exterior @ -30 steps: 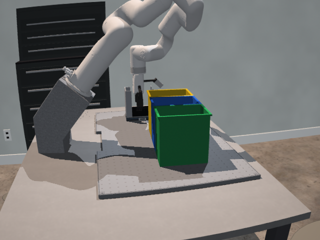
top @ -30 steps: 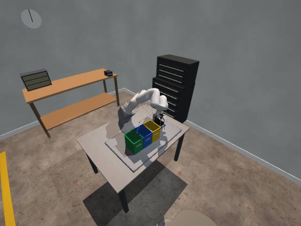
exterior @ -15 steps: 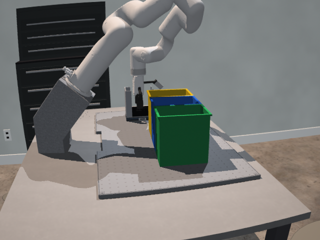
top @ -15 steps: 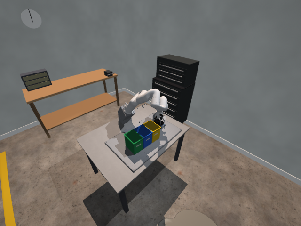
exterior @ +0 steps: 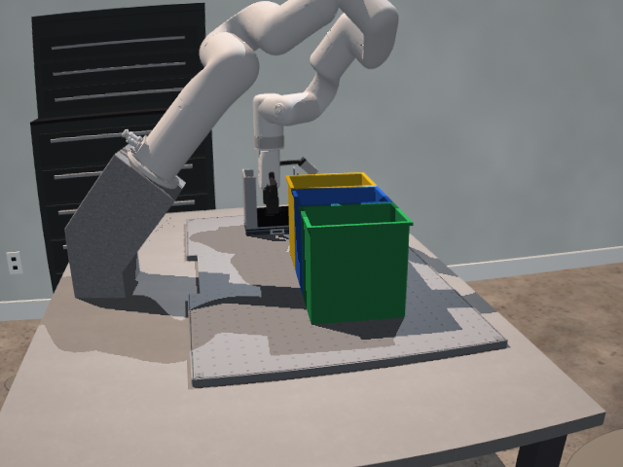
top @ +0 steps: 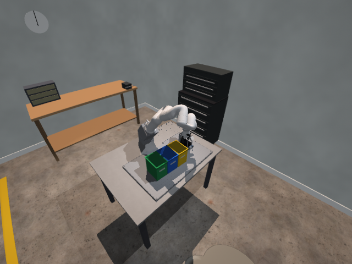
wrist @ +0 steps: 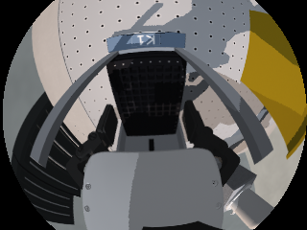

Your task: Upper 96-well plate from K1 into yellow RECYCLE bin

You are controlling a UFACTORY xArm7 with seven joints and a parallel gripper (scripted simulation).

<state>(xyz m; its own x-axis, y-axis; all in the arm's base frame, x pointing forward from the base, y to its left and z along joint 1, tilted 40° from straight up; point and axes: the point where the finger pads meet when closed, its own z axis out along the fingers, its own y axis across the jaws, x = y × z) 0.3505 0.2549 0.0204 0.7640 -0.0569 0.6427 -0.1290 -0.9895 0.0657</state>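
The stack rack K1 (exterior: 257, 203) stands on the perforated plate behind the row of bins, with grey posts and a sign at its foot (wrist: 146, 40). The upper 96-well plate (wrist: 146, 99) is black and lies in the rack right under my gripper (wrist: 149, 110). My gripper is open, with one finger on each long side of the plate; I cannot tell whether they touch it. It also shows in the exterior view (exterior: 271, 197), low between the rack posts. The lower plate is hidden. The yellow bin (exterior: 329, 182) stands just to the right of the rack.
The blue bin (exterior: 339, 195) and the green bin (exterior: 356, 264) stand in a row in front of the yellow one. The arm's grey base (exterior: 108, 226) sits at the table's left. A black drawer cabinet (top: 205, 99) stands behind the table.
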